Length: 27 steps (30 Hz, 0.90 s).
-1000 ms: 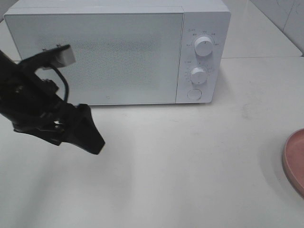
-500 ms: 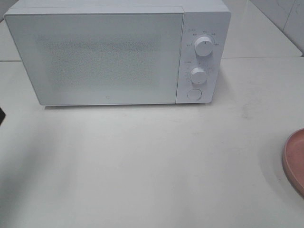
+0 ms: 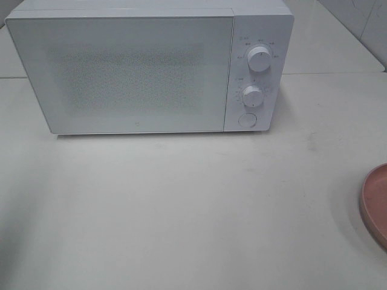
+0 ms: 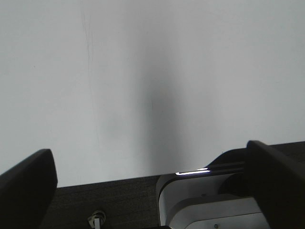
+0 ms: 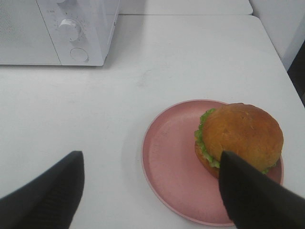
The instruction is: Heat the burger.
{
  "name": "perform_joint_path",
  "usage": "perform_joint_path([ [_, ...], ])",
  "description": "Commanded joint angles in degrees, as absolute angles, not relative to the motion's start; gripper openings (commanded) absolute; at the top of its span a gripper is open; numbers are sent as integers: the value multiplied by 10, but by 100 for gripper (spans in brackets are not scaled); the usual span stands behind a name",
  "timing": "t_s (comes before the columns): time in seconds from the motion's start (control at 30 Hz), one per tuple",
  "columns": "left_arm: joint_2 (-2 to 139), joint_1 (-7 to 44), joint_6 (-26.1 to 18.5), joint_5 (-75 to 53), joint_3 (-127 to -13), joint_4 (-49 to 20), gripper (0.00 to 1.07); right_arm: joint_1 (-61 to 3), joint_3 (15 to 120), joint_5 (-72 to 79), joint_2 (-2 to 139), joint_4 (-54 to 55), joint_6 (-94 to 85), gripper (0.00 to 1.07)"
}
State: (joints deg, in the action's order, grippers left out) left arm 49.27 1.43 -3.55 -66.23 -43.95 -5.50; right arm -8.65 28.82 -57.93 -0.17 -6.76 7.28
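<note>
Black and wide apart, that is how my right pincer point(image 5: 152, 191) looks, and it holds nothing. One finger point(image 5: 45, 193) sits over the bare table, and the other finger point(image 5: 259, 198) covers a bit of the burger's near edge in my right wrist view. I cannot tell if it touches the bun.

The burger point(image 5: 240, 138) sits on the pink plate point(image 5: 167, 167), off to one side of it, not in the middle. Its bun is round and brown, and green lettuce pokes out under it.

My left pincer point(image 4: 152, 183) is wide apart too, with nothing between its fingers. It hangs over plain white table, with a soft grey shadow on it.

The table point(image 3: 199, 205) is white and smooth. The white microwave point(image 3: 151, 66) stands at the back with its door shut. It has two round knobs, one above the other point(image 3: 259, 58) point(image 3: 252, 95), and a round button point(image 3: 247, 120) below them. From the high camera, only the edge of the plate shows at the right side, well apart from the microwave. A tiled wall point(image 3: 363, 24) is in the far corner.
</note>
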Motion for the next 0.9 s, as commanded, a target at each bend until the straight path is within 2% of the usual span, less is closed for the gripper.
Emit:
perform_joint_path([
  [0.03,442,12,-30,-667,-403,-53,101,-83,286,-573,-19,-66,65,76],
  [0.33,309,12,-30,-636,-313,-47,101,-83,286,-573,-19,-66,65,76],
  [0.9,81,12,-29,-612,-296,-42,101,-83,286,-573,-19,-66,65,76],
])
